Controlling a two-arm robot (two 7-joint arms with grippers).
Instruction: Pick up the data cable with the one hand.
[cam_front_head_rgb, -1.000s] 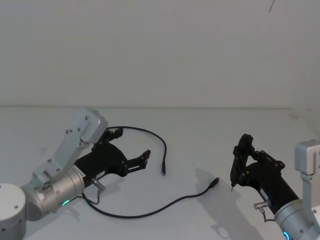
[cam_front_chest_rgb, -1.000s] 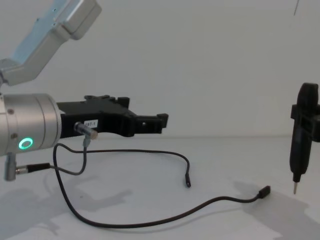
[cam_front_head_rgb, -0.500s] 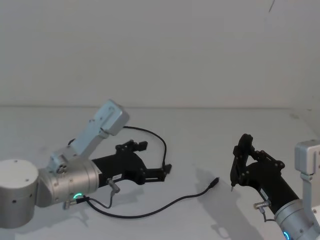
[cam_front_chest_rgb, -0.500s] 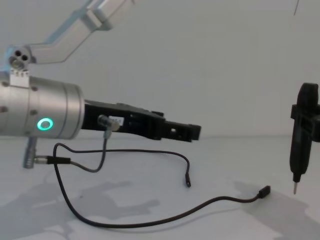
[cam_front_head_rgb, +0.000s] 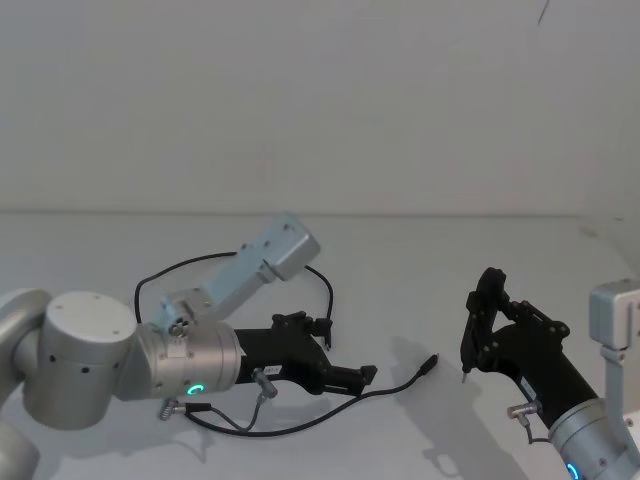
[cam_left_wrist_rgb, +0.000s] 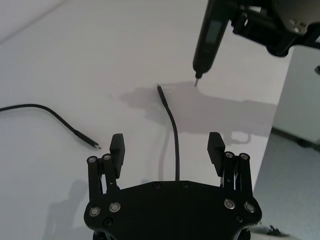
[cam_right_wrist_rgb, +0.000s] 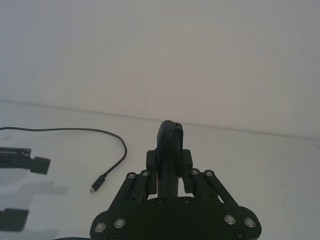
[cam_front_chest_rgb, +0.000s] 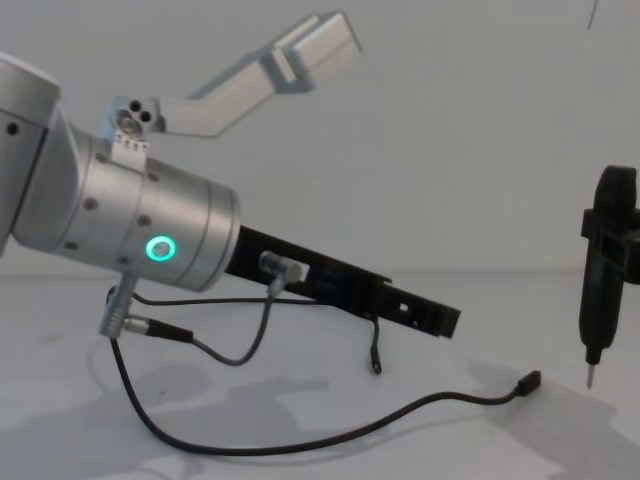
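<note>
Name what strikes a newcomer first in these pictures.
The left gripper, on its big silver wrist with a green ring, reaches low across the table, open over the black cable. At the right, the right gripper holds a pen tool upright, tip down.

Bright, even light throws soft grey shadows across the white table (cam_front_head_rgb: 500, 250).

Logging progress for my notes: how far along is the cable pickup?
Done: left gripper is open and pointed toward the data cable. In hand: the approach, open fingers still coming down toward it. Left: close, lift. Right gripper, holding a pen-like tool, sits aside.
</note>
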